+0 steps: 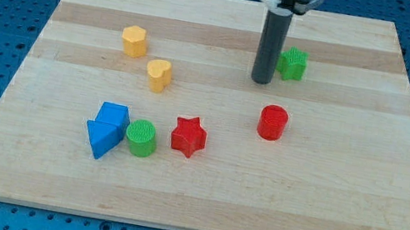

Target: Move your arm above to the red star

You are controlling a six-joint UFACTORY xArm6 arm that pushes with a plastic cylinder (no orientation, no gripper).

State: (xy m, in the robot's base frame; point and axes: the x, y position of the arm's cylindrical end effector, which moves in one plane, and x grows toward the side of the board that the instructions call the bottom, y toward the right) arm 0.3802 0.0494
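Note:
The red star (188,137) lies a little left of the board's middle, toward the view's bottom. My tip (261,81) rests on the board up and to the right of the star, well apart from it. The tip stands just left of a green star (292,63) and above a red cylinder (272,122).
A green cylinder (141,138) sits just left of the red star, with a blue cube (114,115) and a blue triangle (102,138) beside it. A yellow heart (159,75) and a yellow hexagon (134,41) lie toward the top left. The wooden board (341,207) ends at blue perforated table.

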